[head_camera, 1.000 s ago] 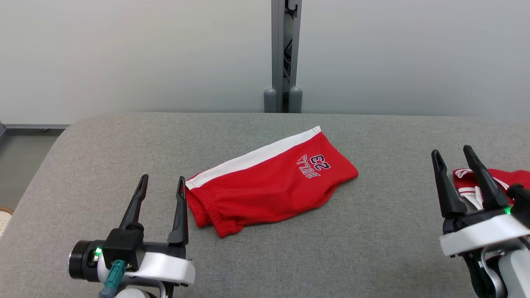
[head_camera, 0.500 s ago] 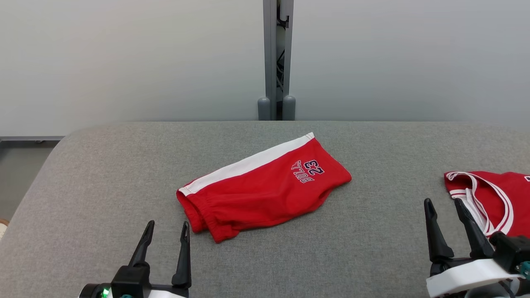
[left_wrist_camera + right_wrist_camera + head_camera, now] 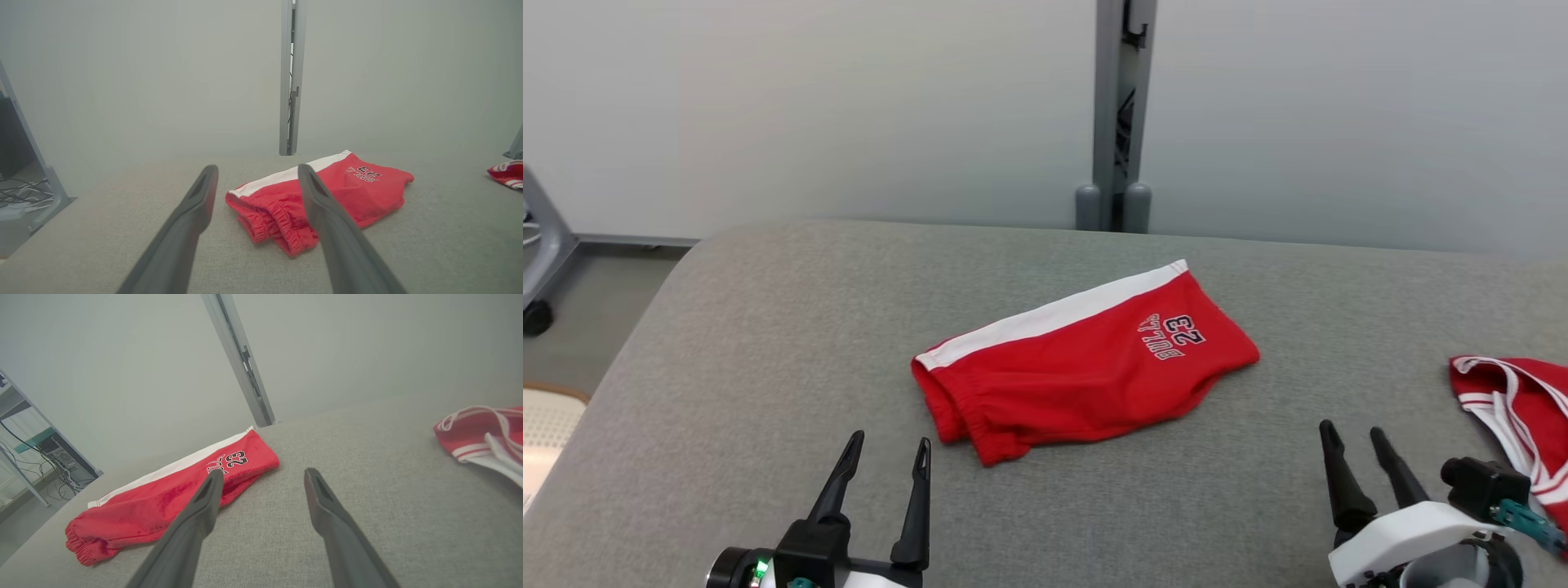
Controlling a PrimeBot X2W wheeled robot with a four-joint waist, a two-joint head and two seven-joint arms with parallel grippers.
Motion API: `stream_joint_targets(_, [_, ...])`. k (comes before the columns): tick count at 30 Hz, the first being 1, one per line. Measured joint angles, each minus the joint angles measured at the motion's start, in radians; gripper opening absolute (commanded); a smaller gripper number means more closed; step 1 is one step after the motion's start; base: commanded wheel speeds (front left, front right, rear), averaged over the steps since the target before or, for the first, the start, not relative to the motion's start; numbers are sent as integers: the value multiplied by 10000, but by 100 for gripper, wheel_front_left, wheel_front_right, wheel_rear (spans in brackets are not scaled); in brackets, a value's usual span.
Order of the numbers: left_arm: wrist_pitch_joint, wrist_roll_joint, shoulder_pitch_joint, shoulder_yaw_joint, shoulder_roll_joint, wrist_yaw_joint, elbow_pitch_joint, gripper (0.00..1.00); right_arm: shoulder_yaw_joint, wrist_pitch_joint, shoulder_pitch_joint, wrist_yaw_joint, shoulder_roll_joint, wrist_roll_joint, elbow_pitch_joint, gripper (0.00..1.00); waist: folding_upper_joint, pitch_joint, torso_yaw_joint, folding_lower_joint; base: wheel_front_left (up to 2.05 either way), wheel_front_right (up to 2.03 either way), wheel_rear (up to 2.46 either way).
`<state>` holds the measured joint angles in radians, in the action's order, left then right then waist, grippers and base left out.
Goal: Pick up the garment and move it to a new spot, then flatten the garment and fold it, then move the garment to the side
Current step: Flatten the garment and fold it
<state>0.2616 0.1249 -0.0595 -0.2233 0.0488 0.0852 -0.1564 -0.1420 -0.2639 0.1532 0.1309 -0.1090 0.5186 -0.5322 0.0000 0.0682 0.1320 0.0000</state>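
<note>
The worktop (image 3: 727, 367) is a broad slab covered in grey woven cloth with a fine, even grain. In the head view it has a rounded corner at 10 o'clock. Behind it rises a smooth pale wall, split at 12 o'clock by a slim grey metal post (image 3: 1123, 114).

The garment (image 3: 1078, 376), a pair of red shorts in soft, slightly napped cloth, lies folded lengthwise near the middle of the worktop. Its long axis runs from 8 o'clock to 2 o'clock. A white band edges its far side, the gathered elastic waist bunches at the 8 o'clock end, and dark "23" lettering sits near the leg end.

At 3 o'clock, well apart from it, a red top (image 3: 1503, 400) with white striped trim lies rumpled.

The left tool (image 3: 889, 439), at 7 o'clock of the garment, has its two slim, dark, tapered fingers spread with nothing between them. The right tool (image 3: 1352, 428), at 4 o'clock, likewise stands parted and empty. Neither touches the garment.
</note>
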Motion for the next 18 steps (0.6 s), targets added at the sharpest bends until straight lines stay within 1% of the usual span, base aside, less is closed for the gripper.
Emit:
stream_joint_targets(3, [0, -35, -4, -127, 2, -8, -13, 100, -337, 326, 489, 0, 23, 1022, -968, 100, 0, -82, 319, 0, 0, 0, 0])
stream_joint_targets(4, [0, -71, -3, -182, 2, -48, -33, 100, -326, 606, 718, 0, 69, 1661, -1218, 100, 0, -114, 433, 0, 0, 0, 0])
stream_joint_targets(5, [0, -107, 0, -228, -2, -61, -52, 100, -382, 953, 912, -2, 96, 2301, -1396, 100, 0, -147, 558, 0, 0, 0, 0])
stream_joint_targets(9, [0, -6, 18, -291, 4, -63, -88, 100, -523, 1816, 1486, -2, -10, 3950, -1923, 100, 0, -314, 1089, 0, 0, 0, 0])
stream_joint_targets(12, [-2, 0, 52, -343, 4, -111, -138, 100, -336, 2063, 1911, -2, -221, 4667, -2594, 100, 0, -463, 1484, 0, 0, 0, 0])
stream_joint_targets(18, [0, 56, 184, -431, 8, -100, -111, 100, -242, 2431, 2960, -2, -418, 5204, -3937, 100, 0, -921, 2072, 0, 0, 0, 0])
